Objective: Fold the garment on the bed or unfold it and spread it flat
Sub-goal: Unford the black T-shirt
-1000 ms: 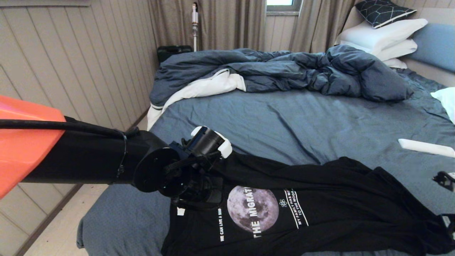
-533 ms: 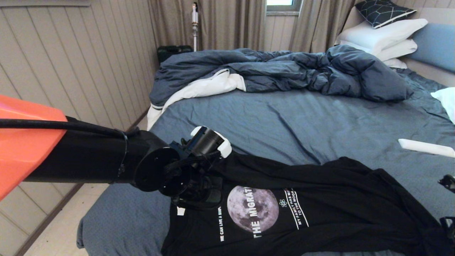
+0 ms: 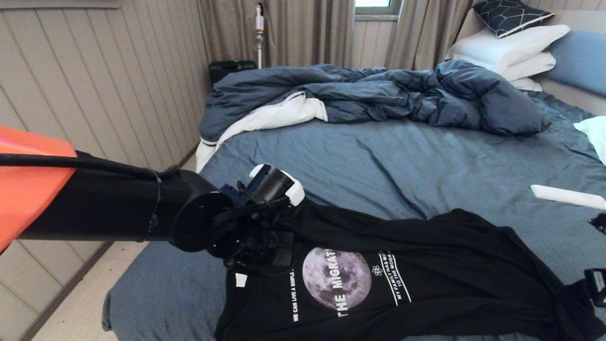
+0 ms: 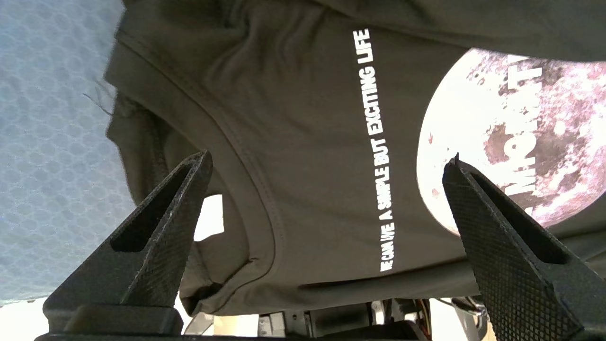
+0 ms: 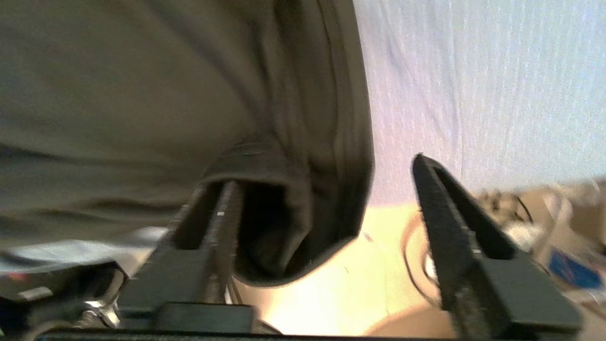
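Garment [image 3: 426, 284]: black T-shirt, lying on the near part of the bed, lower centre to lower right of the head frame. Grey moon print [image 3: 337, 278] faces up, crossed by white "THE MIGRATION" lettering; one white text line to its left, two framed lines to its right. Small white neck tag [image 3: 241, 280] at the lower left of the cloth. Upper edge runs as a rumpled fold toward the right; the right end is bunched and drapes toward the frame's lower right corner.

Bed [image 3: 378, 161]: slate-blue sheet, filling the middle of the frame. Rumpled dark blue duvet [image 3: 378, 94] with white lining across the upper centre; white pillows [image 3: 511, 47] and a dark patterned cushion [image 3: 511, 15] at the upper right, against the blue headboard [image 3: 580, 59]. A white flat object [image 3: 565, 196] lies on the sheet at the right edge.

Left gripper [image 4: 326, 161]: fingers spread wide, nothing between them, poised over the collar and the text line in the left wrist view. Its black arm enters from the left of the head frame.

Right gripper [image 5: 326, 184]: fingers parted; a hem fold of the garment hangs over one finger [image 5: 222, 208], the other stands clear of the cloth. Only a sliver shows at the lower right edge of the head frame.

Surroundings: panelled wall [image 3: 94, 71] at the left, beige curtains [image 3: 284, 28] at the top.
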Tool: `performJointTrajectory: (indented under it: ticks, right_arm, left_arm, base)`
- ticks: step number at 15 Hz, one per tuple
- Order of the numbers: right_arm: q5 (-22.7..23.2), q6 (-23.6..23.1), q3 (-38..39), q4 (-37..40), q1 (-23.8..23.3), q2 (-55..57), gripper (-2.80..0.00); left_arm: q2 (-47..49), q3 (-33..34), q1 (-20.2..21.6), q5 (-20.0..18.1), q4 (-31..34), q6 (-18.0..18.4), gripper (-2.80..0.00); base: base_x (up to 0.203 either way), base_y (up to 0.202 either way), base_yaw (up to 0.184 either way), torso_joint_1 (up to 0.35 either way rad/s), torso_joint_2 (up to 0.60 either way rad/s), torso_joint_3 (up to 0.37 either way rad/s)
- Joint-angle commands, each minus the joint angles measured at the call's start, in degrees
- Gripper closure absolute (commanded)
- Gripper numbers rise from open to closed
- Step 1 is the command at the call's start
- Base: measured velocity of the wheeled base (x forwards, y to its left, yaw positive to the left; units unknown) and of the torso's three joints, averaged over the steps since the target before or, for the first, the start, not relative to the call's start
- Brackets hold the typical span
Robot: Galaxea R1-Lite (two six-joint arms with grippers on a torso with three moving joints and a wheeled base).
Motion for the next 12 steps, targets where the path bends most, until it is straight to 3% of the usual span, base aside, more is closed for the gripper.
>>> performJointTrajectory:
  ticks: [1,5,11,12]
  right_arm:
    - [0.4,0.3,-2.3,0.2,0.0,-1.0,-2.8]
    - [0.6,0.5,-8.0,2.2,-0.7,-2.8,-2.8]
    - [1.2,0.4,-7.7,2.3,-2.4,-3.9,-2.8]
    - [1.5,0.3,-7.5,2.3,-3.0,-4.4,0.0]
  left_arm:
    - [-0.6,0.0,0.3,0.2,0.2,-0.2,-2.8]
    - [-1.4,-0.1,0.3,0.2,0.2,-0.2,-2.8]
    - [-1.4,-0.1,0.3,0.2,0.2,-0.2,-2.8]
    - [-1.4,-0.1,0.3,0.2,0.2,-0.2,-2.8]
  base:
    - [0.0,0.0,0.0,0.0,0.0,0.0]
    - [0.0,0.0,0.0,0.0,0.0,0.0]
    - [0.0,0.0,0.0,0.0,0.0,0.0]
    - [0.0,0.0,0.0,0.0,0.0,0.0]
